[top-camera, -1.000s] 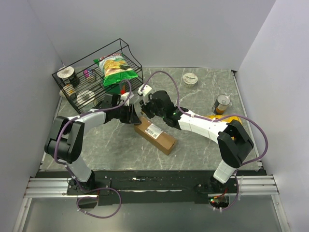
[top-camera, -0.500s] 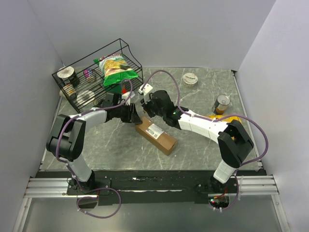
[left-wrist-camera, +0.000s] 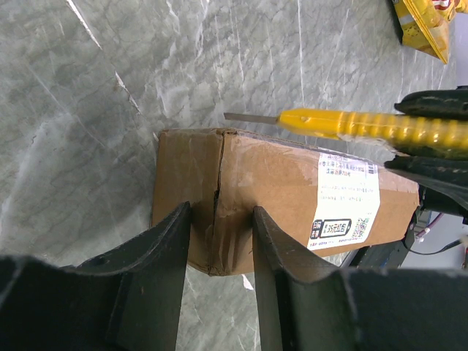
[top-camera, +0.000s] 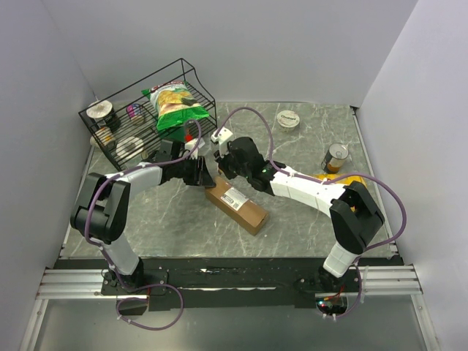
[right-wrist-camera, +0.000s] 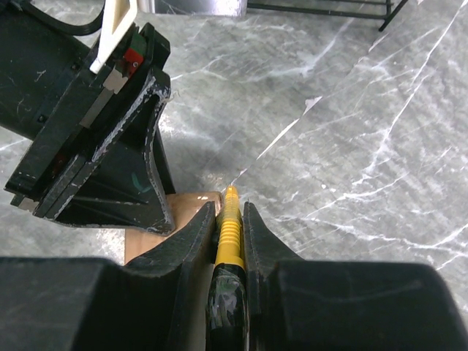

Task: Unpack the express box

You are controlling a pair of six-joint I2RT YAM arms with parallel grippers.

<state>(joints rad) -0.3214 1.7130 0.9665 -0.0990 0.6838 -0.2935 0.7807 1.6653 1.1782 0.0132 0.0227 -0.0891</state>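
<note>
The express box (top-camera: 235,201), a long brown carton with a white label, lies slantwise mid-table. My left gripper (top-camera: 203,173) is at its far-left end. In the left wrist view its jaws (left-wrist-camera: 219,208) stand partly open over the creased cardboard (left-wrist-camera: 278,175) there, tips overlapping the box's near edge. My right gripper (top-camera: 221,162) is shut on a yellow utility knife (right-wrist-camera: 230,227). The knife's body (left-wrist-camera: 344,126) runs along the box's far edge, with the bare blade tip past the corner seam. Beside the knife tip a corner of the box (right-wrist-camera: 186,202) shows under the left gripper's fingers (right-wrist-camera: 110,146).
A black wire basket (top-camera: 99,126) at the back left holds a green-yellow chip bag (top-camera: 174,102) and cans. A round tin (top-camera: 289,119) sits at the back. A can (top-camera: 337,157) and a yellow packet (top-camera: 347,179) lie on the right.
The right gripper with the knife has crept slightly toward the box's far-left end. The box and the left gripper have stayed where they were.
</note>
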